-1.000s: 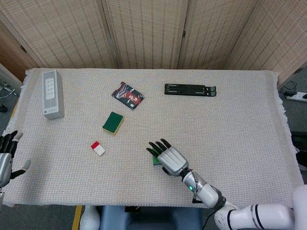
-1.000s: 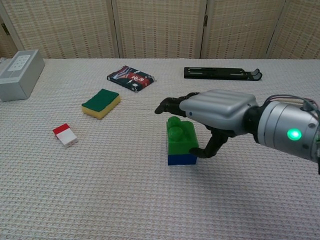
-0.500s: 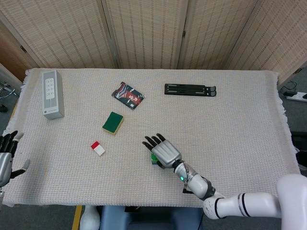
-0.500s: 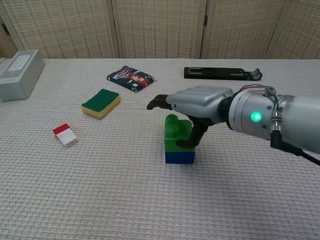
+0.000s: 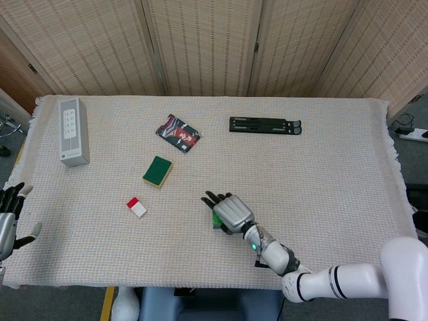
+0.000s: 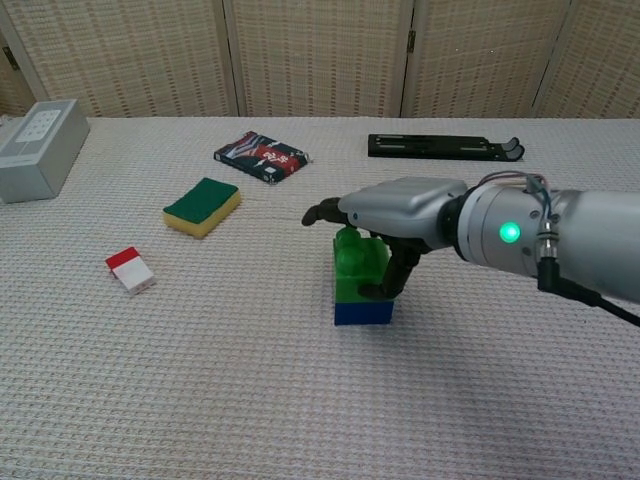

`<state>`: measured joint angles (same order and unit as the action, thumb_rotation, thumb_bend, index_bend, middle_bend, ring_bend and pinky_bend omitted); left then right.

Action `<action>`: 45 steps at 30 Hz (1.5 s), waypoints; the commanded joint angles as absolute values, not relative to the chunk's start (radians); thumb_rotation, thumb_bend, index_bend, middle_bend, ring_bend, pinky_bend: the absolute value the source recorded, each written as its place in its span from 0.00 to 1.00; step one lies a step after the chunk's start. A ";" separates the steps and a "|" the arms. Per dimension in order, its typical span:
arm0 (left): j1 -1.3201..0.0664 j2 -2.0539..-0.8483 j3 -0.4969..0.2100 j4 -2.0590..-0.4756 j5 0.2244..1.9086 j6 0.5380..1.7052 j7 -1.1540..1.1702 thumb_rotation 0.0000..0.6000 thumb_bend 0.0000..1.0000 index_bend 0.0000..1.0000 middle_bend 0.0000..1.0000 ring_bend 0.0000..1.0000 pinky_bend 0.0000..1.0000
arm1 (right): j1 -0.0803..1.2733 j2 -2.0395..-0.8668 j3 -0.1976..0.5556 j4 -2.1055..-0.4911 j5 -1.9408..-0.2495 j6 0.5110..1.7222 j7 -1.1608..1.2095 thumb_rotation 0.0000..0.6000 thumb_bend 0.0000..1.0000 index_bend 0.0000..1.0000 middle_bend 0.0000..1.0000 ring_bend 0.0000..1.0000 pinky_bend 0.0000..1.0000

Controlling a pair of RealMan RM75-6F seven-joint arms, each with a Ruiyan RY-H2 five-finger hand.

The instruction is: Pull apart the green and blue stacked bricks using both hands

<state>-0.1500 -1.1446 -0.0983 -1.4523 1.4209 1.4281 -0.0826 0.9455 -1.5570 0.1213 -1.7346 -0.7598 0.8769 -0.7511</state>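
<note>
Bricks: a glossy green plastic studded brick (image 6: 358,265) sits stacked on a flat blue plastic brick (image 6: 363,312), the pair upright on the counter near its near edge, a little right of centre.
Right robot hand: the silver metal right robot hand (image 6: 395,215) with dark fingers lies over the top of the green plastic studded brick; its thumb curls down at the near face of the brick and the other fingers (image 6: 320,213) reach out flat over the studs toward the left. It touches the brick, but whether it truly grips it I cannot tell.
Right forearm: a smooth grey cylinder with a lit green lamp (image 6: 510,233), coming in from the right.
Left robot hand: the dark-fingered left robot hand (image 5: 11,204) shows only at the far left edge in the head view, off the counter, fingers spread and holding nothing.
Counter: covered in a cream woven cloth (image 5: 334,174) with a coarse ribbed texture and frayed edges.
Sponge: a rectangular green-topped yellow foam sponge (image 6: 202,206), left of the bricks and farther back.
Small block: a red-and-white rectangular block (image 6: 131,270), at the near left.
Packet: a shiny dark printed foil packet (image 6: 262,156), beyond the sponge.
Box: a tall grey rectangular box (image 5: 73,131) with a button panel, at the far left.
Stand: a flat black folded plastic stand (image 6: 443,147), at the far right of centre.
Backdrop: woven rattan screen panels (image 5: 200,40) behind the counter.
</note>
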 commanded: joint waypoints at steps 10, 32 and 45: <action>-0.150 -1.143 -0.098 -1.453 1.420 1.426 -0.090 1.00 0.38 0.12 0.09 0.00 0.00 | 0.964 -1.561 0.097 -1.736 -0.788 0.908 -0.725 1.00 0.43 0.16 0.25 0.36 0.47; -0.158 -1.136 -0.079 -1.455 1.453 1.410 -0.126 1.00 0.38 0.12 0.09 0.00 0.00 | 0.907 -1.580 0.093 -1.686 -1.061 0.988 -0.533 1.00 0.43 0.80 0.63 0.79 0.83; -0.276 -1.148 -0.030 -1.371 1.616 1.305 -0.518 1.00 0.38 0.19 0.25 0.09 0.00 | 0.939 -1.441 0.171 -1.851 -1.058 0.918 -0.472 1.00 0.43 0.92 0.72 0.84 0.90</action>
